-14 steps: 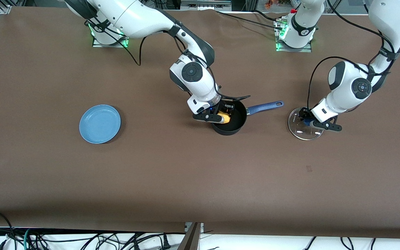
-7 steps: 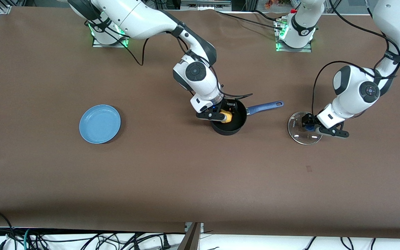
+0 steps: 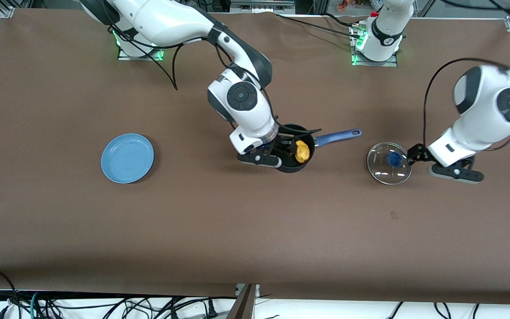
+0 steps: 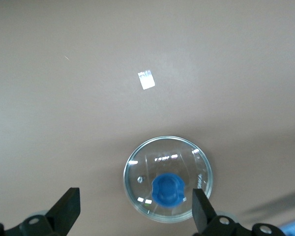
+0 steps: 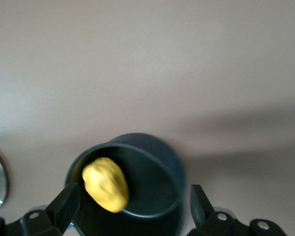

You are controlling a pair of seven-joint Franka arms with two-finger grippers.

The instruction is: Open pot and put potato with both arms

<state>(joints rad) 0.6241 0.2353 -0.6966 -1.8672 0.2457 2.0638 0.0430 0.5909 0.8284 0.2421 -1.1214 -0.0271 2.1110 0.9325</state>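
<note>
Potato in the uncovered pot; lid flat on the table; both grippers released.

Hidden or cut off: in the front view the right arm's wrist covers part of the pot [image 3: 297, 153] rim toward the right arm's end; the right gripper [image 5: 132, 209] shows only its two fingertips in its wrist view, spread wide with nothing between them. The left gripper [image 4: 133, 211] is likewise cropped to its fingertips, spread apart and empty. The potato [image 3: 301, 151] lies inside the pot, against the wall on the side of the blue handle [image 3: 338, 135], below the right gripper and clear of its fingers. The glass lid [image 3: 389, 163] rests knob-up on the table [image 3: 237, 230] toward the left arm's end, apart from the pot; the left gripper is above it without touching. A blue plate [image 3: 127, 158] sits toward the right arm's end.
</note>
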